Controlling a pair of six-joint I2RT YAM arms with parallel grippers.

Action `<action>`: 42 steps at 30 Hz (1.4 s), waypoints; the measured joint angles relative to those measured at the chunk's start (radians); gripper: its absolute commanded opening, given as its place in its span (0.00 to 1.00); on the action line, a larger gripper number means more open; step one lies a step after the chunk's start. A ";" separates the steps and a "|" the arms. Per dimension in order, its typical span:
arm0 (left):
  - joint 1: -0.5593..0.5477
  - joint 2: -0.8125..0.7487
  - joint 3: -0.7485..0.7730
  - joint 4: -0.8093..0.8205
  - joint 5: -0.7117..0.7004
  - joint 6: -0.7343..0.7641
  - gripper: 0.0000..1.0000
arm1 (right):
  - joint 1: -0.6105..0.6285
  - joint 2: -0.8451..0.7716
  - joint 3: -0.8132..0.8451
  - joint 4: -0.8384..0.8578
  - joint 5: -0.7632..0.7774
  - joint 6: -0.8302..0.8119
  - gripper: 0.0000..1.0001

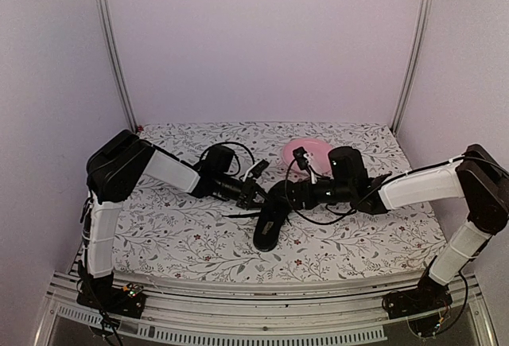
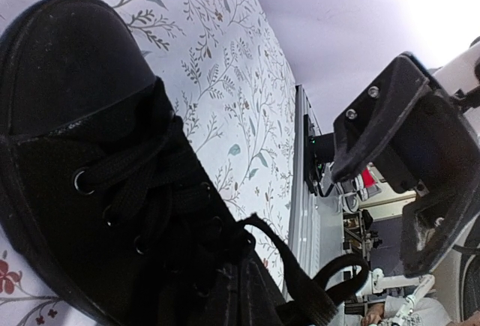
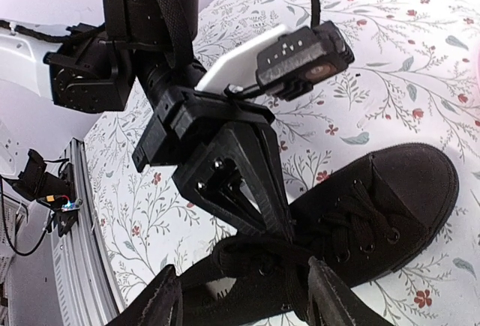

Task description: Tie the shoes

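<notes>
The black shoe (image 1: pixel 266 231) lies on the flowered cloth at mid table, toe toward the far edge. It fills the left wrist view (image 2: pixel 75 116) and shows in the right wrist view (image 3: pixel 390 191). My left gripper (image 1: pixel 256 195) reaches in from the left. In the right wrist view its fingers (image 3: pixel 281 217) come together to a point on a black lace (image 3: pixel 300 232) at the shoe's opening. That lace loops toward the camera in the left wrist view (image 2: pixel 300 273). My right gripper (image 3: pixel 247 303) is open, its fingers either side of the shoe's opening, holding nothing.
A pink plate (image 1: pixel 310 151) stands just behind the right gripper. A black cable (image 1: pixel 326 220) trails on the cloth right of the shoe. A metal rail (image 2: pixel 304 213) runs along the table's near edge. Pale walls close the back and sides.
</notes>
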 measured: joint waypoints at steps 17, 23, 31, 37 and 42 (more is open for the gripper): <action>0.000 -0.011 -0.022 0.016 -0.014 0.000 0.00 | 0.032 0.153 0.104 0.007 -0.012 0.010 0.03; 0.005 -0.046 -0.065 0.021 -0.049 0.000 0.00 | -0.003 0.153 0.104 0.005 0.006 0.049 0.02; 0.013 -0.066 -0.114 0.039 -0.085 -0.002 0.00 | -0.074 0.153 0.097 0.003 0.011 0.095 0.02; 0.020 -0.089 -0.160 0.043 -0.120 -0.005 0.00 | -0.096 0.154 0.079 0.002 0.011 0.121 0.02; 0.034 -0.130 -0.209 0.071 -0.137 -0.020 0.00 | -0.114 0.154 0.055 0.004 0.004 0.135 0.02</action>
